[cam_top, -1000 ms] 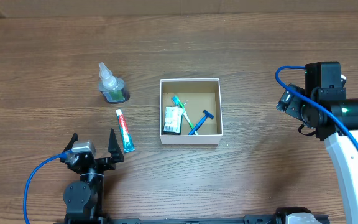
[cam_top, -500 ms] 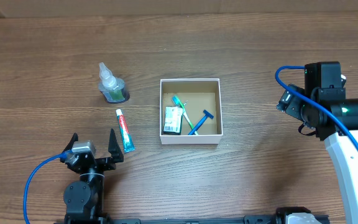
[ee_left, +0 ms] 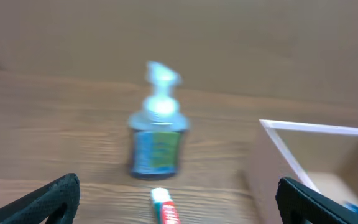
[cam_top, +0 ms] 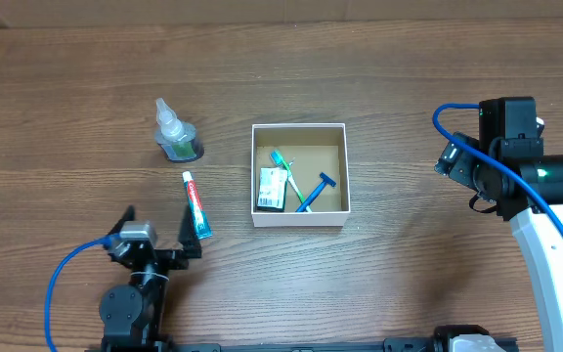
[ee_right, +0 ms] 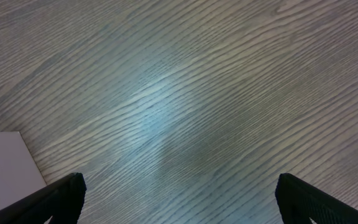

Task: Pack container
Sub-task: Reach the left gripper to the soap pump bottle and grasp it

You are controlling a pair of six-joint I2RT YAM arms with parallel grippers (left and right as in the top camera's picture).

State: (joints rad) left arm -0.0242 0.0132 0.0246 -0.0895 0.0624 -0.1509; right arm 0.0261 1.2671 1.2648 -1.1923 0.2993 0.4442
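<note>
The container (cam_top: 299, 130), a shallow square white box with a brown inside, sits mid-table and holds a toothbrush (cam_top: 283, 164), a blue razor (cam_top: 315, 190) and a dark packet (cam_top: 273, 188). A toothpaste tube (cam_top: 197, 205) lies on the table left of it, also low in the left wrist view (ee_left: 166, 210). A small clear bottle with bluish liquid (cam_top: 173, 131) stands further back, blurred in the left wrist view (ee_left: 158, 127). My left gripper (cam_top: 156, 235) is open and empty, just in front of the tube. My right gripper (ee_right: 179, 199) is open and empty over bare wood, right of the container.
The container's left wall shows at the right of the left wrist view (ee_left: 291, 149), and a white corner of it at the left of the right wrist view (ee_right: 5, 168). Wood table all around.
My left gripper has shifted a little; the left wrist view is motion-blurred. The right arm has not moved.
</note>
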